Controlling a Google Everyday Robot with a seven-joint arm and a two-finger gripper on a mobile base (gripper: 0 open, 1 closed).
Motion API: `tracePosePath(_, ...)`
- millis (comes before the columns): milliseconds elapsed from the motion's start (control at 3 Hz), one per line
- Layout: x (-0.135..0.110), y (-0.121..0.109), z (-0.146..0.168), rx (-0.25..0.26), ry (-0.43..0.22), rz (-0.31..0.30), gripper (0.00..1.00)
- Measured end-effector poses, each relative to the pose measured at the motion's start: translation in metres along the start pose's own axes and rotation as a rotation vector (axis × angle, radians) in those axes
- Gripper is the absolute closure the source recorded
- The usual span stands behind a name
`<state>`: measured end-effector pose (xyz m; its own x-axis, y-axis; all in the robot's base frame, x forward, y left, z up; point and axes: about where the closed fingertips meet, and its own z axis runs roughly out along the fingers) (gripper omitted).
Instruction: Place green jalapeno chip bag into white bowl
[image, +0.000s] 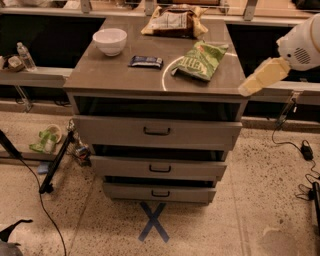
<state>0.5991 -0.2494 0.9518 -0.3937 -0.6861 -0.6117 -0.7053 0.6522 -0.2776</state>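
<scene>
Green crinkly foil, the jalapeno chip bag (201, 60) lay on the grey cabinet top (115, 77), right of centre. You could expect it light, soft and slippery (pinch a raised edge). The gripper (250, 86) hung beside the top's right edge, and I could not tell if it was spread or closed. A dark blue snack bar (145, 61) lay between the bag and the round white bowl (110, 40).

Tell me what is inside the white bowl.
The white bowl looks empty, though its near wall hides the bottom. The green chip bag lies apart on the cabinet top; the gripper hangs by its right edge.
</scene>
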Motion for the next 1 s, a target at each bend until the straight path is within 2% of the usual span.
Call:
tracePosePath(333, -0.008, -0.011, 0.004, 0.036, -0.038, 0.023, 0.0)
tracePosePath(667, -0.01, -0.01, 0.008, 0.029, -0.042, 0.026, 0.0)
tracePosePath(1000, -0.024, -0.009, 0.044, -0.019, -0.103, 0.063, 0.0)
